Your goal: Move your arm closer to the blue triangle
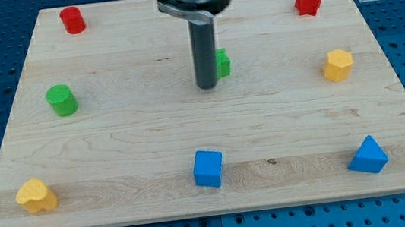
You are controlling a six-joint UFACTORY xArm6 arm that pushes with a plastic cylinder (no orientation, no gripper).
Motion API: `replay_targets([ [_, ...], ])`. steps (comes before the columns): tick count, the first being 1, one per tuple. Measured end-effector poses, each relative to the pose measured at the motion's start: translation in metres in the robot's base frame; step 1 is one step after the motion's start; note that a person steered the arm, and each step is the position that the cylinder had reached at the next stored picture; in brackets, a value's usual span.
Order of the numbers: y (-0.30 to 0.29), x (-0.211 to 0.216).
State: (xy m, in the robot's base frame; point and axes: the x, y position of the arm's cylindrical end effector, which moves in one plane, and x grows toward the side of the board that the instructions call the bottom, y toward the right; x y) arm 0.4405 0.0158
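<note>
The blue triangle (368,156) lies near the board's lower right corner. My tip (206,86) rests on the board at the upper middle, far up and to the left of the blue triangle. A green block (223,63) sits just right of the rod, partly hidden behind it. A blue cube (209,168) lies at the bottom middle, below my tip.
A red cylinder (72,20) is at the top left, a red star (309,0) at the top right. A green cylinder (62,100) is at the left, a yellow hexagon (338,64) at the right, a yellow heart-like block (36,195) at the lower left. The wooden board (136,136) lies on a blue perforated table.
</note>
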Motion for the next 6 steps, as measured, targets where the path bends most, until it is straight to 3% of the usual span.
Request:
replay_targets([
  [3,0.049,0.1],
  [5,0.131,0.172],
  [6,0.146,0.178],
])
